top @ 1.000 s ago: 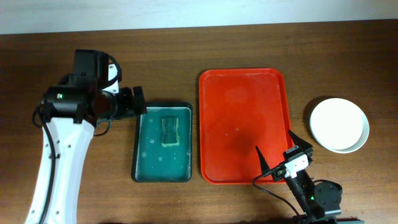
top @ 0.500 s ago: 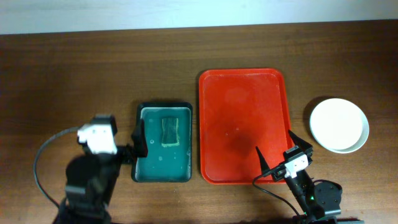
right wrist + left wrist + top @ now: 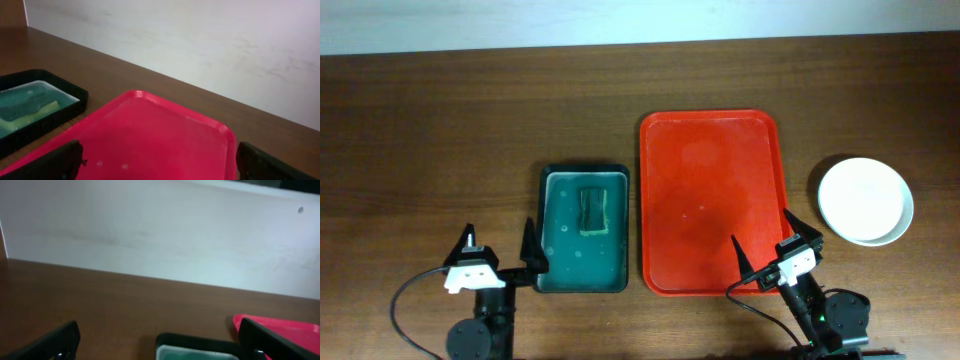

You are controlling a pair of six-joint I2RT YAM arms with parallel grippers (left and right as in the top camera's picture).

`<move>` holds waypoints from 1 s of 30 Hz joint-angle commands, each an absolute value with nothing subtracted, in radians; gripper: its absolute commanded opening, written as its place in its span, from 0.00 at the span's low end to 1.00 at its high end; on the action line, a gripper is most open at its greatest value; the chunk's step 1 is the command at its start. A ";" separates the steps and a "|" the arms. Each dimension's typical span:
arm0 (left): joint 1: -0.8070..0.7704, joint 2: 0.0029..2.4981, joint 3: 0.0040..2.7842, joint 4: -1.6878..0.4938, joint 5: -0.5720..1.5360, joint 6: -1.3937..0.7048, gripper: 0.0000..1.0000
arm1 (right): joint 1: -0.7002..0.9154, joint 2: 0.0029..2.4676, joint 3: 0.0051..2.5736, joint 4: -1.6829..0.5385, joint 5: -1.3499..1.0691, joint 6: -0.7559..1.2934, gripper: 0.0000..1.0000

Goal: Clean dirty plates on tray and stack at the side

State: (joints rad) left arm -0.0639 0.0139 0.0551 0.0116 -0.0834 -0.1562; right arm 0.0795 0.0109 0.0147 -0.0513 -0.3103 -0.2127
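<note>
The red tray (image 3: 712, 200) lies at the table's middle with nothing on it; it also shows in the right wrist view (image 3: 165, 140) and at the left wrist view's right edge (image 3: 300, 330). White plates (image 3: 865, 200) sit stacked to the tray's right on the table; how many I cannot tell. My left gripper (image 3: 500, 252) is open and empty, raised above the table at the front, by the basin's front left corner. My right gripper (image 3: 763, 243) is open and empty over the tray's front right corner.
A dark teal basin (image 3: 582, 228) holding teal water and a sponge (image 3: 592, 211) stands left of the tray; it shows in the right wrist view (image 3: 35, 107) and the left wrist view (image 3: 195, 347). A pale wall (image 3: 160, 235) runs along the table's far edge.
My left arm has swung back from above the basin's left side toward the table's front edge, its gripper open. The right arm, tray and plates have not moved.
</note>
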 commanded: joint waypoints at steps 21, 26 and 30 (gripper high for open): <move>-0.053 0.006 0.009 -0.075 -0.091 -0.141 0.99 | 0.085 0.006 0.006 -0.052 -0.302 -0.209 0.98; -0.053 0.006 0.009 -0.075 -0.091 -0.140 0.99 | 0.085 0.006 0.006 -0.052 -0.302 -0.209 0.98; -0.053 0.006 0.009 -0.075 -0.091 -0.140 0.99 | 0.085 0.006 0.006 -0.052 -0.302 -0.209 0.98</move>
